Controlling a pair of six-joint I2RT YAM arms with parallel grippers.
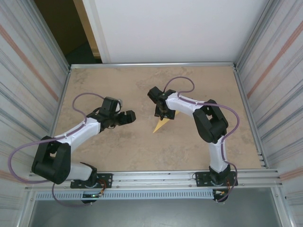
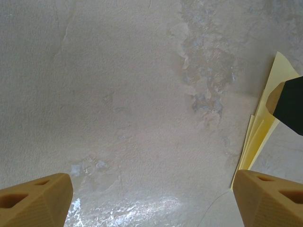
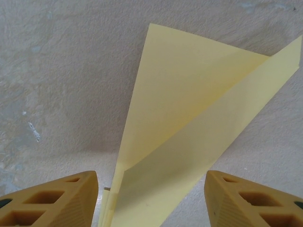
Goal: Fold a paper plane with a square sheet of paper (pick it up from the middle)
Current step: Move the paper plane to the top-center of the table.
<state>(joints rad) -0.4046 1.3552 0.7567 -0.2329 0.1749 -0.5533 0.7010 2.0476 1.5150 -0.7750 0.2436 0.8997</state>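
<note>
The yellow paper plane (image 1: 162, 124) lies on the table a little right of centre, a narrow folded dart with its sharp tip toward the near left. My right gripper (image 1: 162, 112) stands directly over its middle. In the right wrist view the folded paper (image 3: 189, 118) runs up between the two open fingers (image 3: 61, 198) without touching them, and one flap stands up off the layer beneath. My left gripper (image 1: 129, 117) hovers to the left of the plane, open over bare table (image 2: 142, 118). The plane's edge (image 2: 262, 132) shows beside its right finger (image 2: 270, 198).
The table (image 1: 118, 85) is a mottled beige surface fenced by a metal rim (image 1: 151, 64) at the back and sides. Striped, curtain-like walls rise left and right. The right arm's dark elbow (image 1: 210, 120) sits to the right of the plane.
</note>
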